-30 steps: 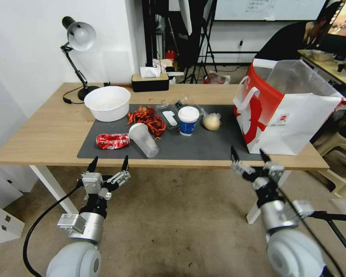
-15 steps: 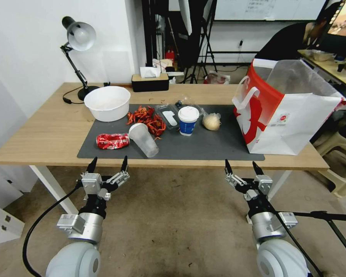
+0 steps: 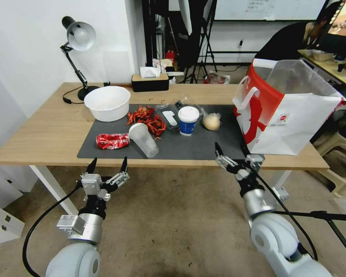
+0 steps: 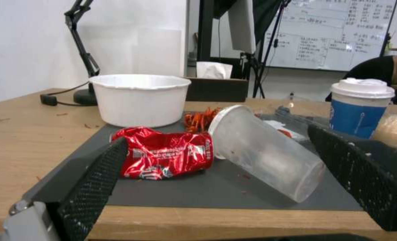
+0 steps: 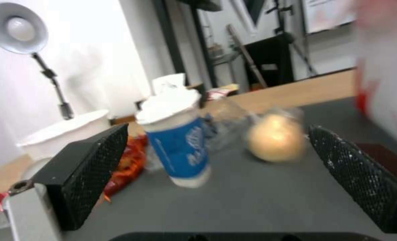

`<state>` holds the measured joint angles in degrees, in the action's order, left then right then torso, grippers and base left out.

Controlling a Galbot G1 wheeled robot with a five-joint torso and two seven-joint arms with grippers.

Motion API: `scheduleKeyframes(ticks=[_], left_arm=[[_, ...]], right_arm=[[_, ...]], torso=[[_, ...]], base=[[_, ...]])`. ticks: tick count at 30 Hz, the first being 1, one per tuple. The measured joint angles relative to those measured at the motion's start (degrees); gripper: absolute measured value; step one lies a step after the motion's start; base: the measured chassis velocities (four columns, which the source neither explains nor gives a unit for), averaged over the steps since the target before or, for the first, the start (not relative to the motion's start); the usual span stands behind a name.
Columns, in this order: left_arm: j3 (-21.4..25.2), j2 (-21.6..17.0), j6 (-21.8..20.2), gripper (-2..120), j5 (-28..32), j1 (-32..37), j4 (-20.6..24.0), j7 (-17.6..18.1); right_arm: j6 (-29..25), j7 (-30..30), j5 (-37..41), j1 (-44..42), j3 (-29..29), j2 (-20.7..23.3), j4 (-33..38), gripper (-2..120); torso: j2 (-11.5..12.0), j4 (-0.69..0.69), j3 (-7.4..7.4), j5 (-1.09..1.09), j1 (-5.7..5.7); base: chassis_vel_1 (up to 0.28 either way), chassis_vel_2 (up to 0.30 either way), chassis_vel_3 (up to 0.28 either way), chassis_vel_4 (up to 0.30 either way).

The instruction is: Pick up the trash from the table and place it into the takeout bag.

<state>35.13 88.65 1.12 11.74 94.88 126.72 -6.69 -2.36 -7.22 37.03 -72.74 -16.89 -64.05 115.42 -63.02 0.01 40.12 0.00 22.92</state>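
On the dark mat of the desk (image 3: 34, 134) we see a crumpled red can (image 3: 112, 141), a clear plastic cup (image 3: 143, 140) lying on its side, a blue-white lidded paper cup (image 3: 188, 120) and a pale ball (image 3: 212, 121). The takeout bag (image 3: 292, 115) stands at the right end, glossy white with a red side. Our left wrist view brings out the can's creases and the cup's smooth wall. Left gripper (image 3: 108, 164) hangs before the near edge, jaws apart; right gripper (image 3: 231, 151) reaches over that edge, jaws apart.
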Motion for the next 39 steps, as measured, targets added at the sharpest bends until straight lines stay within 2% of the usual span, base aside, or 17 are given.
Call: scheduleKeyframes(ticks=[3, 4, 7, 15, 27, 36, 39], left_arm=[[0.06, 0.30, 0.01, 100, -0.21, 0.11, -0.02, -0.02], [0.06, 0.30, 0.01, 100, -0.21, 0.11, -0.02, -0.02], [0.24, 0.72, 0.06, 100, -0.43, 0.36, -0.06, -0.03], [0.83, 1.24, 0.29, 100, -0.59, 0.56, -0.08, -0.04], [1.35, 1.45, 0.42, 100, -0.55, 0.46, -0.17, 0.06], [1.44, 1.54, 0.51, 100, -0.54, 0.40, -0.25, 0.10], [1.51, 1.58, 0.57, 100, -0.51, 0.38, -0.26, 0.14]], right_arm=[[2.20, 1.01, 3.77, 8.54, 3.82, 1.35, -5.28, 100], [2.20, 1.01, 3.77, 8.54, 3.82, 1.35, -5.28, 100], [3.75, 1.00, 5.32, 14.91, 7.66, 1.77, -11.00, 100], [4.72, 1.49, 6.06, 23.79, 14.08, 1.43, -20.39, 100], [3.33, 2.12, 5.54, 33.16, 22.02, 0.12, -28.51, 100], [3.10, 1.89, 4.94, 36.60, 24.77, -1.18, -32.53, 100], [3.06, 1.80, 4.68, 36.88, 25.36, -1.42, -33.12, 91]], torso=[[0.00, 0.01, 0.00, 0.01, 0.01], [0.00, 0.01, 0.00, 0.01, 0.01], [0.00, 0.00, 0.00, 0.00, 0.01], [0.00, -0.01, -0.01, 0.00, 0.01], [0.00, -0.01, -0.01, 0.00, 0.01], [0.00, -0.01, 0.00, 0.00, 0.01], [0.00, -0.01, -0.01, 0.00, 0.00]], base=[[0.000, 0.000, 0.000, 0.000], [0.000, 0.000, 0.000, 0.000], [0.000, 0.000, 0.000, 0.000], [0.000, 0.000, 0.000, 0.000], [0.000, 0.000, 0.000, 0.000], [0.000, 0.000, 0.000, 0.000], [0.000, 0.000, 0.000, 0.000]])
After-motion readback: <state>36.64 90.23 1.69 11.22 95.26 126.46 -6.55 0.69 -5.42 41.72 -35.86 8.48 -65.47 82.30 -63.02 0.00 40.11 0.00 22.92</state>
